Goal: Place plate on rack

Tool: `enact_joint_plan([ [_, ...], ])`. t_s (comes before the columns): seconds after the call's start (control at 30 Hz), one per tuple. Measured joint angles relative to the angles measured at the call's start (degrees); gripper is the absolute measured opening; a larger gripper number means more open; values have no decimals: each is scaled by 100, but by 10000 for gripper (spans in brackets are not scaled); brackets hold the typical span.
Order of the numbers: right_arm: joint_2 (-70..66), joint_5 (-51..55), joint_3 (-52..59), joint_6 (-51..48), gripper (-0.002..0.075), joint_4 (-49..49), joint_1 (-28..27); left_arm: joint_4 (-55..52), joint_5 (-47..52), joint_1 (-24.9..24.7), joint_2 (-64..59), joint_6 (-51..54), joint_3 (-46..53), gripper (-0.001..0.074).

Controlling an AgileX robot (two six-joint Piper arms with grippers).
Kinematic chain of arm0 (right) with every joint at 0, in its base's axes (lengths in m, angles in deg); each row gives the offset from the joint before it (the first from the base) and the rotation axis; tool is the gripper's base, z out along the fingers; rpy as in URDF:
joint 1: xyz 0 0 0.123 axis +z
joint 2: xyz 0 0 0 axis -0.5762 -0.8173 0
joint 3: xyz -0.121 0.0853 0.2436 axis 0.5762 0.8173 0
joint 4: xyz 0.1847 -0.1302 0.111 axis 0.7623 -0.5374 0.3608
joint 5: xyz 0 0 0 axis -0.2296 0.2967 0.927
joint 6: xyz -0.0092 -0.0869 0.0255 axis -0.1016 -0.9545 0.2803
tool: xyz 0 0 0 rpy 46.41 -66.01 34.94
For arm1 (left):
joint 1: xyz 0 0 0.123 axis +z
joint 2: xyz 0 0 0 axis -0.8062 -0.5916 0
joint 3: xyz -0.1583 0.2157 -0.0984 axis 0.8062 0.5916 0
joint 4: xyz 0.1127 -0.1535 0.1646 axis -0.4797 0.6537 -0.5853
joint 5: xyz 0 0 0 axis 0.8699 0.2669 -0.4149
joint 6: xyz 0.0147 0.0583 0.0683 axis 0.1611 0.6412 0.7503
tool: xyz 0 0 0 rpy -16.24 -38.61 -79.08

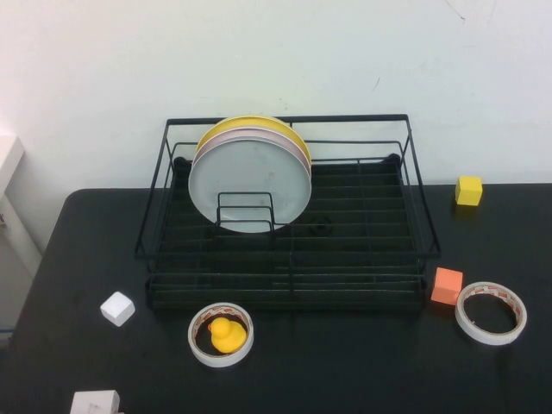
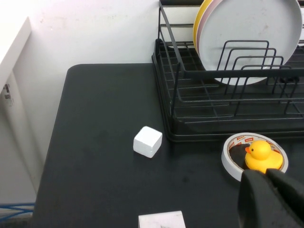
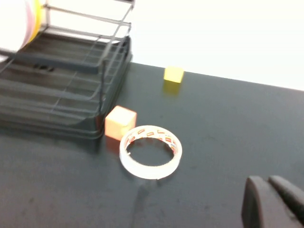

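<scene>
With both the left gripper and right gripper seemingly sitting closed and empty well above the table, the plate is leaning upright in the rack, risking tipping if bumped.

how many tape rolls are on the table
2. One tape roll sits in front of the rack, ringing a yellow duck; the other roll lies at the rack's right front corner, beside an orange cube.

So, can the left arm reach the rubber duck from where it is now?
Probably yes. The left gripper, fingers together, is well above and back from the rubber duck, nothing between them; only the tape roll rings it. The right gripper is well above and away from the other tape roll.
</scene>
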Motion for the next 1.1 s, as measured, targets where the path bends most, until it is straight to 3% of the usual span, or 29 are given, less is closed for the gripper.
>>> enact_joint_plan([
  [0.2, 0, 0, 0, 658, -2, -345, 0, 0, 0, 0, 0, 0, 0, 0],
  [1.1, 0, -20, 0, 692, -2, -763, 0, 0, 0, 0, 0, 10, 0, 0],
])
